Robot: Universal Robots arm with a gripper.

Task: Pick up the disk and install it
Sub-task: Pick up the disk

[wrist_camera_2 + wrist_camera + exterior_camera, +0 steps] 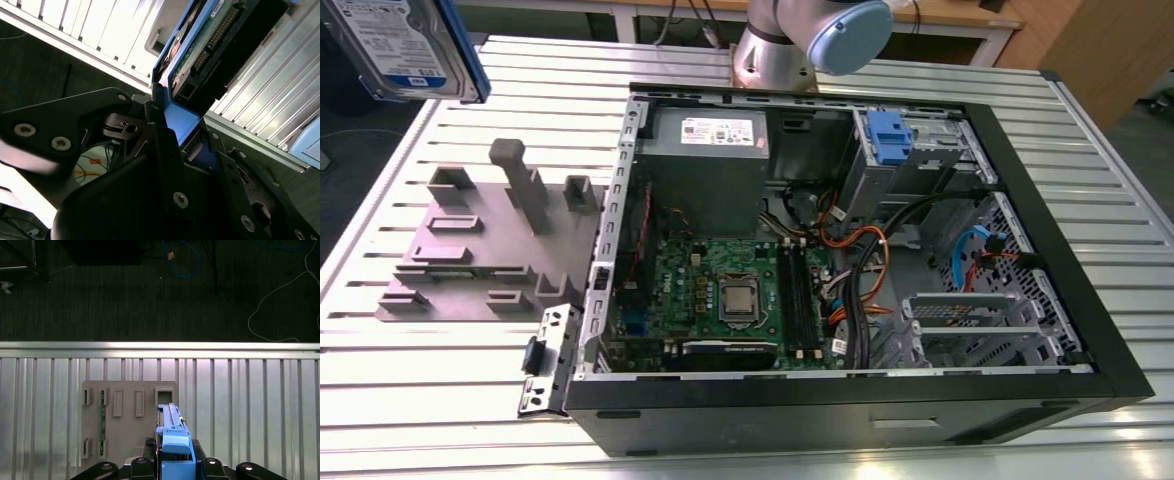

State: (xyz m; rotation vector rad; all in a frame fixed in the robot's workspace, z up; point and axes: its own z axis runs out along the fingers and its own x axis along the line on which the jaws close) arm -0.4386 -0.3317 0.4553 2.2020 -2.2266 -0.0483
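Note:
The disk (398, 45) hangs high above the table at the exterior view's far left, its white-and-blue label facing the camera and a blue frame down its edge. In the first wrist view the disk (172, 432) stands edge-on over the grey fixture plate (127, 425). My gripper (175, 467) is shut on its blue frame from both sides. The second wrist view shows the disk's (210, 45) green circuit board and connector side, with the gripper (182, 132) clamped on the blue frame.
An open black computer case (854, 410) lies on the slatted metal table (427, 380), with a motherboard, cables and a blue-latched drive bay (887, 135) at its back right. The grey slotted fixture (480, 240) stands left of it. Beyond the table edge, cables lie on the dark floor (150, 295).

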